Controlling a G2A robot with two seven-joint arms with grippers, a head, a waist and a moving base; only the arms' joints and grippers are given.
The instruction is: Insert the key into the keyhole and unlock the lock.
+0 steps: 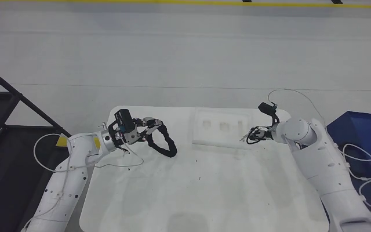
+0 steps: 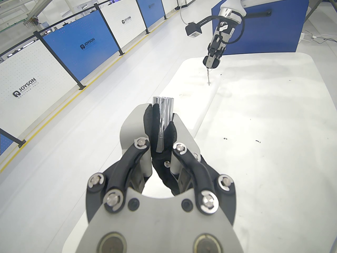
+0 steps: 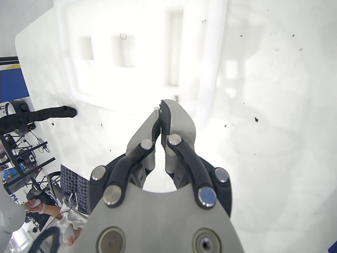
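Your left gripper (image 2: 162, 118) clamps the lock (image 2: 163, 107), its keyhole turned from sight. Your right gripper (image 3: 161, 111) pinches the key (image 2: 208, 76), whose blade is barely discernible.

glossy chrome metal lock barrel (image 2: 163, 114), black cloth-sheathed cable loop (image 1: 170, 141), matt white foam tray (image 1: 203, 139), smooth tabletop (image 1: 220, 185)
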